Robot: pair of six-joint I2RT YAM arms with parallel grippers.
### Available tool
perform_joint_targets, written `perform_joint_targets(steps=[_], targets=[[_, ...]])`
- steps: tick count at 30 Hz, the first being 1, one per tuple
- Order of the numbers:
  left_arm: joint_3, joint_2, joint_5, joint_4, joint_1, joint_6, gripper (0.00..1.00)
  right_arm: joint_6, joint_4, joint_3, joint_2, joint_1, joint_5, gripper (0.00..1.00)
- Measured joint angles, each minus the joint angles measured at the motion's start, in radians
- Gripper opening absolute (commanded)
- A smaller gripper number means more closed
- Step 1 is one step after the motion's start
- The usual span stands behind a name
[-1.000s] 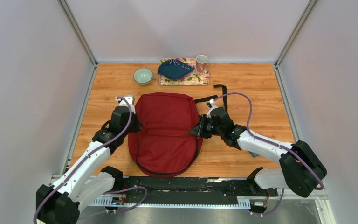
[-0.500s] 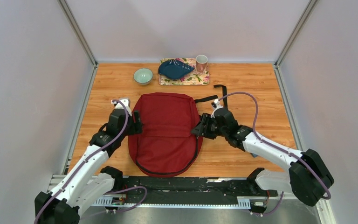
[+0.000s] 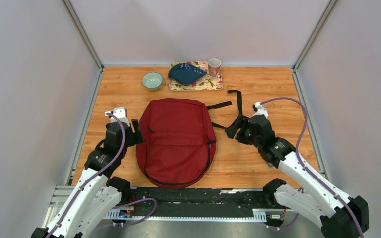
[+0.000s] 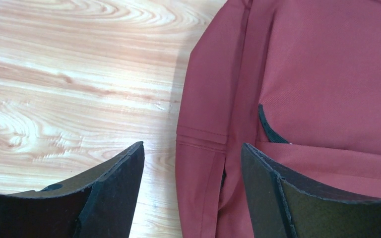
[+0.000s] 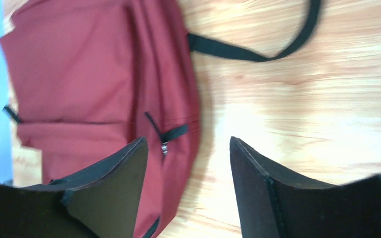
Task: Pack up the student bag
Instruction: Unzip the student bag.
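Observation:
The student bag (image 3: 176,141), dark red with black zipper trim, lies flat in the middle of the wooden table, front pocket up. My left gripper (image 3: 138,133) stands open just off the bag's left edge. In the left wrist view the left gripper (image 4: 192,145) has its jaws spread, with the bag's side seam (image 4: 206,163) between them untouched. My right gripper (image 3: 232,130) hangs open a little to the right of the bag. In the right wrist view the right gripper (image 5: 188,140) is over the bag's edge (image 5: 178,99), beside a zipper pull (image 5: 164,146).
A black strap (image 3: 235,96) trails from the bag's top right across the wood. At the back stand a teal bowl (image 3: 152,80) and a floral tray (image 3: 216,84) with a dark blue item (image 3: 186,73) and a pink cup (image 3: 214,66). White walls close in three sides.
Both grippers have opened and drawn back from the bag's sides, the left one leftward, the right one farther right and back. The bag now lies flat and free.

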Motion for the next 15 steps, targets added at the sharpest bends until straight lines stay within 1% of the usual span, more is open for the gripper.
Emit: perform_joint_targets(steps=[2, 3, 7, 13, 15], targets=[[0.013, -0.016, -0.002, -0.008, 0.0, 0.0, 0.79, -0.011, -0.055, 0.003, -0.044, -0.032, 0.052, 0.7], [0.023, -0.021, 0.0, -0.01, 0.0, 0.0, 0.79, -0.017, -0.085, 0.008, -0.063, -0.05, 0.084, 0.74], [0.058, -0.018, 0.027, -0.009, 0.0, -0.002, 0.79, -0.023, -0.195, 0.028, -0.102, -0.122, 0.21, 0.82], [0.066, -0.013, 0.089, -0.006, 0.0, -0.014, 0.8, 0.022, -0.392, 0.086, -0.11, -0.195, 0.422, 0.9], [0.066, -0.013, 0.11, -0.005, 0.0, -0.026, 0.8, 0.051, -0.465, 0.109, -0.106, -0.202, 0.505, 0.96]])
